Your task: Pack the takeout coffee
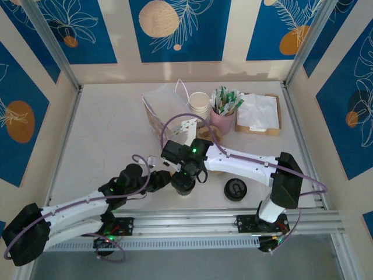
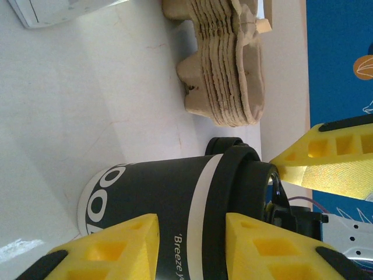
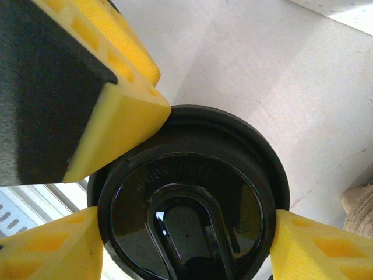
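The takeout coffee (image 1: 182,184) stands upright on the table (image 1: 111,134), on the near side of the stack of cardboard cup carriers (image 2: 227,70) and apart from it. Its black lid is already seated, so the cup is judged ready for packing. The packing itself is not yet done: the cup sits in no carrier and in no bag, and the paper bag (image 1: 162,108) lies farther back than the stack. What is left is judged to be the lift and the placing.

The right gripper (image 3: 186,230) is set over the cup from above, with its two fingers pressed to opposite sides of the lid rim. It is therefore taken to be clamped on the coffee. The left gripper (image 2: 189,224) is turned on its side at the cup's wall with its fingers spread apart. Whether they touch the cup cannot be told.

The contact at the lid rim is made plain in the right wrist view, whereas in the top view it is covered by the arm. The cup's dark printed wall, its base on the table and the gap to the stack are given by the left wrist view. The wider layout is given by the top view, where a spare lid (image 1: 235,189) is seen lying nearer than the stack, toward the right arm's base.
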You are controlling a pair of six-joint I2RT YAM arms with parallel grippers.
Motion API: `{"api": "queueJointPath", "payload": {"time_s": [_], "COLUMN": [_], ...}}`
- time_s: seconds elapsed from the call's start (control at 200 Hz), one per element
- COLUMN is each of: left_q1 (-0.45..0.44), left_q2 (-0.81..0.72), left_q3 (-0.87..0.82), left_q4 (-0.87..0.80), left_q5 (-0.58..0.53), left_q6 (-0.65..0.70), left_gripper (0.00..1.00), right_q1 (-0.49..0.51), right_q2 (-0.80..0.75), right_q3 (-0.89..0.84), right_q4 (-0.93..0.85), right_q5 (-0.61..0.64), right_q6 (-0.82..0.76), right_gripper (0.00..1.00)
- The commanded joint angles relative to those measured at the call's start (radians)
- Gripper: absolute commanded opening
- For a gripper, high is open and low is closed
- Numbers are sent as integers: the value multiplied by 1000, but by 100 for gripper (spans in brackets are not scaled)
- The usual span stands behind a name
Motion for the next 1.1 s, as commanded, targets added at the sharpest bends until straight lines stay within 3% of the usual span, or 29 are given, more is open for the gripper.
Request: {"api": "queueJointPath", "payload": {"time_s": [0.0,0.345,0.695,1.095], "left_q1": [-10,-16,-16,-16], "left_q2": [13,5,-87,-220], "left_q3": [-25,-12,125,159], "left_q4": [-141,-195,-370,-539], "left_q5": [-27,-9,-17,-96], "left_q6": [45,79,94,104], "left_gripper": [32,29,39,43], "right_q1": [15,15,8,-20], "right_q2": [48,40,37,-65], "right_q3": [-43,-71,-40,-41], "right_q4": [-53,-32,-122,-192], "right_q5": [-49,-32,20,94], "right_q6": [17,71,225,413], "right_gripper": [66,66,65,65]}}
